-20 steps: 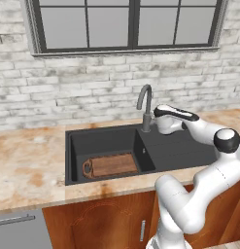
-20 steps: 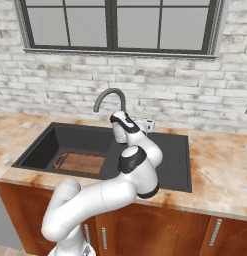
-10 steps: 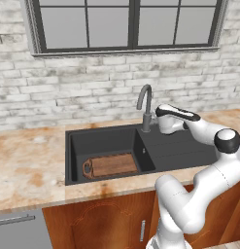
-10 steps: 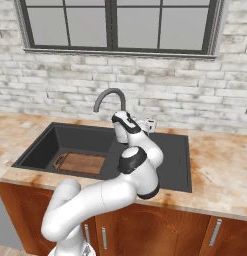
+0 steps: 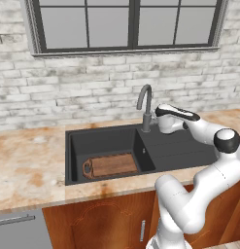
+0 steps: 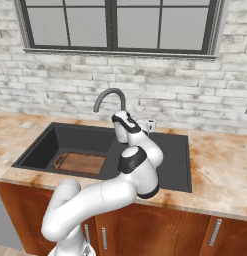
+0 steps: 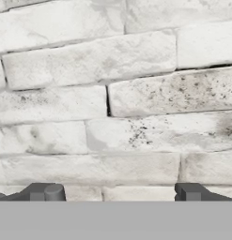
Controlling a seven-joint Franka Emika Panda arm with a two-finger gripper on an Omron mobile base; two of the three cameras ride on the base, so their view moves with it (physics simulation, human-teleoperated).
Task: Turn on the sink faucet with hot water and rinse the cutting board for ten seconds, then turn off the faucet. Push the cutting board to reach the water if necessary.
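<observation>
- Your gripper [image 7: 115,192] faces the white brick wall [image 7: 112,93]; in the hand view the two finger tips sit far out to either side, so the jaws stand wide apart with nothing between them.
- From the left base view the hand hangs just beside the faucet [image 5: 145,104], above the ribbed drainboard of the sink [image 5: 184,148].
- You have the cutting board [image 5: 111,165] lying flat on the basin floor, against the front wall, its looped handle toward the bench's left end.
- The board sits well apart from the spout's mouth.
</observation>
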